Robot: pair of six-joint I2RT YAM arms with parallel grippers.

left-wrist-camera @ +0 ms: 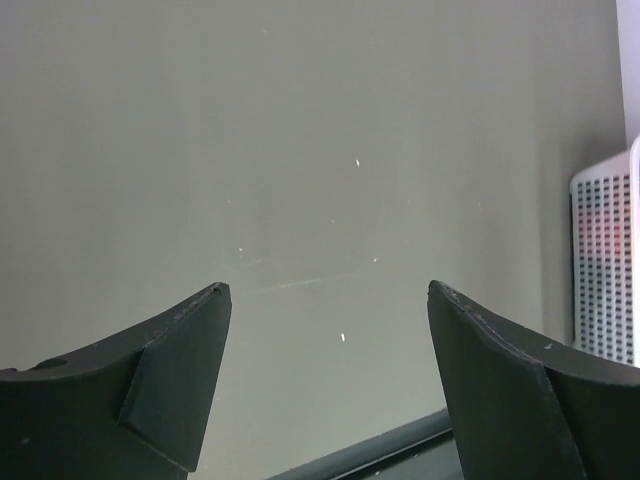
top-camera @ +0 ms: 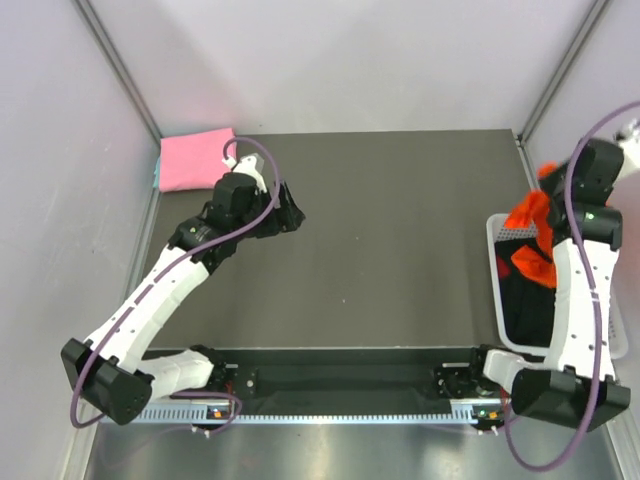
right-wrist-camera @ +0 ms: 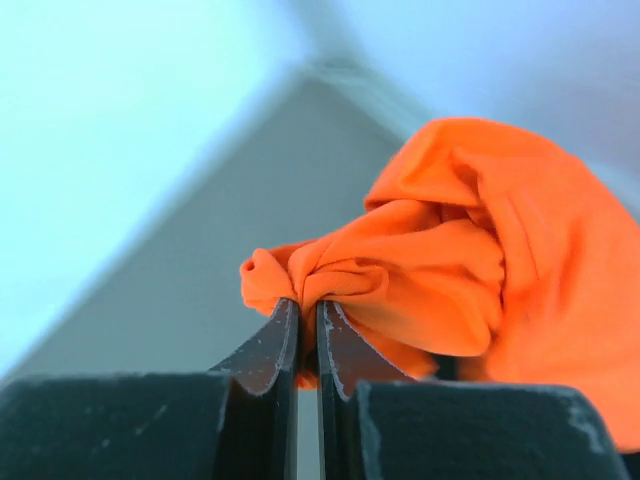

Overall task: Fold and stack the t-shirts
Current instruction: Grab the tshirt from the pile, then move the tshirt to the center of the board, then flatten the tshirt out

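**Item 1.** Light pink soft cloth t-shirt (top-camera: 195, 160): lies flat as a folded rectangle in the far left corner of the dark grey tabletop (top-camera: 400, 230).

**Item 2.** Left gripper (left-wrist-camera: 325, 290): released, fingers spread, nothing between them. It is just beside the pink shirt, over bare tabletop.

**Item 3.** Bright orange-red soft cloth t-shirt (top-camera: 530, 240): crumpled and hanging over the white plastic lattice basket (top-camera: 497, 270) at the right edge.
- Handling, judged: light, limp and shapeless. A single pinch only gathers it, so collar or shoulder seams would spread it better.

**Item 4.** Right gripper (right-wrist-camera: 308, 305): clenched on a bunched fold of the orange-red shirt.

**Views.**
- The top view alone places both shirts and the basket.
- The left wrist view confirms the gap is empty and catches the basket wall far right.
- The right wrist view alone shows the pinch, a small wad above the fingertips with the rest draped right.
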